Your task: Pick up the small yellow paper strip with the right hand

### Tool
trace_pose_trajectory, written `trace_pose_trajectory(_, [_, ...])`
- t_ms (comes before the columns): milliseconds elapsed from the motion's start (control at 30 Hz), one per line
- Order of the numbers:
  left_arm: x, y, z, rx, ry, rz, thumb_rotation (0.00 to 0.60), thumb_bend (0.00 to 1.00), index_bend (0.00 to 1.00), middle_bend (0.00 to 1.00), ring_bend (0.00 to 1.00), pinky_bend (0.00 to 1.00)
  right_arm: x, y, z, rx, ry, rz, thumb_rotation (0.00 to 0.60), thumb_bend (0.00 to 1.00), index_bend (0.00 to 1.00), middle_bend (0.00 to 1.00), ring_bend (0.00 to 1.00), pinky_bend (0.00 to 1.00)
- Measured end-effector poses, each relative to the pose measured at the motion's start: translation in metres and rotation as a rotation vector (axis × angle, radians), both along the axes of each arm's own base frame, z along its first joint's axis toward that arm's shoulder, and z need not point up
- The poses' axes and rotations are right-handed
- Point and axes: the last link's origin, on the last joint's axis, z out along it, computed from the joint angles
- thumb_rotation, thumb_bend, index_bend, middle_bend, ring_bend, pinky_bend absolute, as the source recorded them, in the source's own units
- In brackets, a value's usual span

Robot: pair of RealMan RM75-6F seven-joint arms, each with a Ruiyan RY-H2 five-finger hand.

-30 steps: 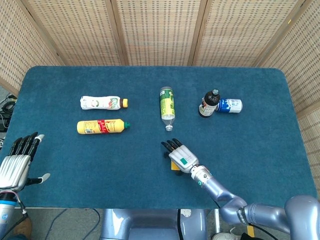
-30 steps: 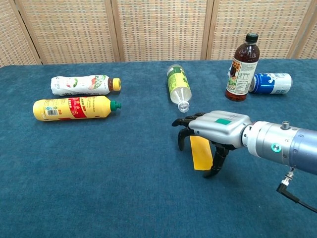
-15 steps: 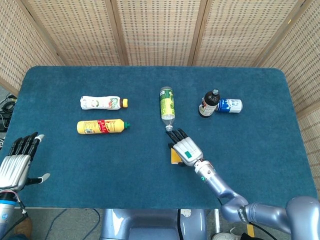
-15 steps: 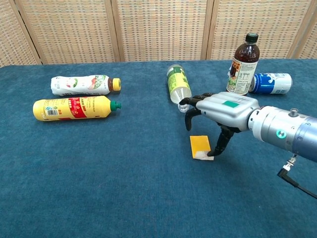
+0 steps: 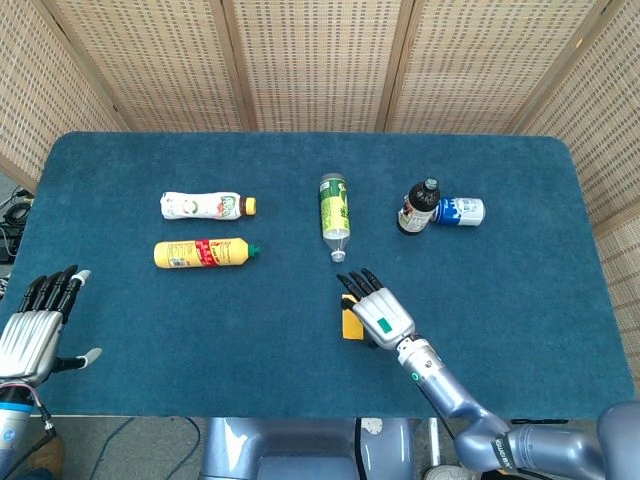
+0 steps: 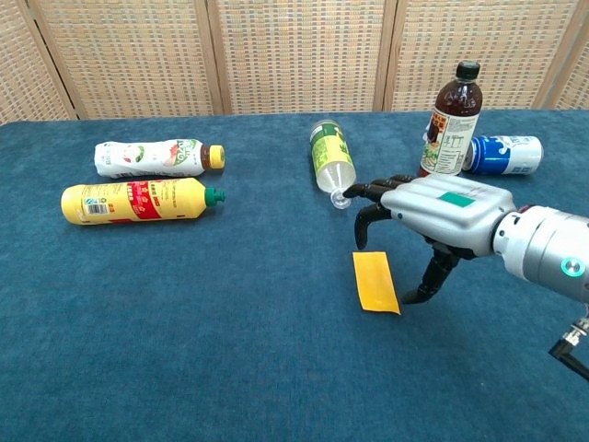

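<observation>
The small yellow paper strip (image 6: 375, 282) lies flat on the blue table, seen partly under my hand as a yellow strip (image 5: 351, 322) in the head view. My right hand (image 6: 433, 216) hovers just above and to the right of it, fingers spread and curved downward, holding nothing. Its thumb tip reaches down close to the strip's right edge. From the head view the right hand (image 5: 378, 309) covers the strip's right side. My left hand (image 5: 32, 327) stays open over the table's left front corner.
A clear green-labelled bottle (image 6: 331, 162) lies just behind the right hand. A brown bottle (image 6: 448, 126) stands by a lying blue can (image 6: 502, 154) at the back right. A white bottle (image 6: 156, 157) and a yellow bottle (image 6: 138, 200) lie at the left.
My right hand has lifted and moved right and back off the strip. The strip, tilted up under the fingers a second ago, now lies flat on the table.
</observation>
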Motion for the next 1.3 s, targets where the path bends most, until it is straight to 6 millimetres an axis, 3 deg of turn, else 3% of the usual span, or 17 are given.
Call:
trace_pose_trajectory(500, [-0.002,0.002,0.000,-0.001,0.002,0.008,0.600,0.00,0.00,0.00,0.00,0.00,-0.003,-0.004,-0.031,0.019,-0.004,-0.054,0.600,0.00,0.35,0.00,0.00,0.00])
trace_pose_trajectory(1000, [-0.002,0.002,0.000,-0.001,0.000,0.008,0.600,0.00,0.00,0.00,0.00,0.00,-0.004,-0.016,-0.033,-0.028,-0.020,-0.075,0.600,0.01,0.38,0.00,0.00,0.00])
trace_pose_trajectory(1300, [-0.001,0.002,0.001,-0.001,-0.002,0.007,0.600,0.00,0.00,0.00,0.00,0.00,-0.003,-0.014,-0.035,-0.012,-0.016,-0.062,0.600,0.25,0.43,0.00,0.00,0.00])
